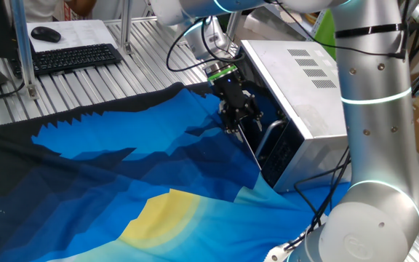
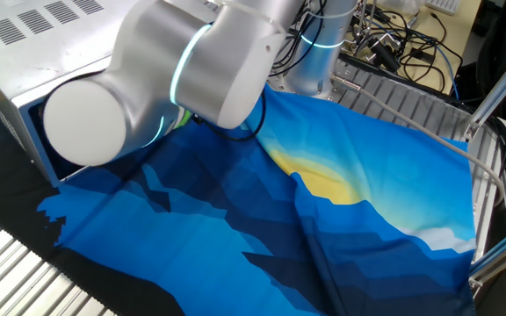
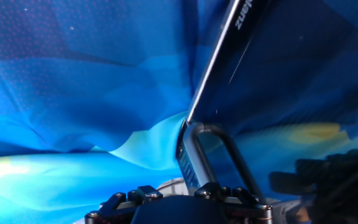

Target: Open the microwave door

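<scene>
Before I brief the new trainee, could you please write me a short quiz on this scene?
1. True or false: the keyboard lies on the blue cloth.
2. Where are the vent slots on the microwave? A) its top B) its door C) its control panel
3. In the hand view, which part of the door stands right ahead of the claw?

Key: 1. False, it lies on the slatted metal table beyond the cloth. 2. A. 3. The curved silver handle.
</scene>
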Motion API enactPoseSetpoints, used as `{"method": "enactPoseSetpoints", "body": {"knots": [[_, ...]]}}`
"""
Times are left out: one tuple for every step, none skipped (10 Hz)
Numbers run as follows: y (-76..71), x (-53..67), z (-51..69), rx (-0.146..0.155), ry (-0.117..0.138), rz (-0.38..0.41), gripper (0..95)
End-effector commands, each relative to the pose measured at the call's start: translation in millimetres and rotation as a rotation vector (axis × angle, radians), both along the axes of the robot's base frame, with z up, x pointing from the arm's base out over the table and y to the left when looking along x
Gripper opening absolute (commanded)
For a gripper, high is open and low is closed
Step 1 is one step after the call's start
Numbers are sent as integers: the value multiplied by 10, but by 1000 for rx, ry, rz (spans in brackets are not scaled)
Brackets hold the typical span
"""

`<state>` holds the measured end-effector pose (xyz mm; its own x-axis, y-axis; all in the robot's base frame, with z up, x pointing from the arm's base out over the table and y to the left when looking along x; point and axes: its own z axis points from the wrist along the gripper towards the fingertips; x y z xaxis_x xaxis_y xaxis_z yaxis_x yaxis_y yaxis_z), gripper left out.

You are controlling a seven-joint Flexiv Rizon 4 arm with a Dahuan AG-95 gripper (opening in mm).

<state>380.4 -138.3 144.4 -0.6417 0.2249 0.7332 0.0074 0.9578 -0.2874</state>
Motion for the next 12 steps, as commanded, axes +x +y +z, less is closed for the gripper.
{"method": "enactPoseSetpoints", "body": {"knots": [[-20,10,2,-2,3,2,570],[-42,7,3,0,3,3,570],[-73,1,3,3,3,4,570],[-94,-20,-2,4,2,4,570],[-98,-50,-15,7,0,0,570],[-97,-86,-32,9,-3,-4,570],[-96,-135,-55,11,-7,-6,570],[-93,-158,-65,16,-9,-10,570],[-93,-162,-66,18,-9,-8,570],[-93,-162,-67,25,-11,-8,570],[-92,-162,-69,42,-19,-36,380],[-92,-161,-68,61,-24,-55,380]]}}
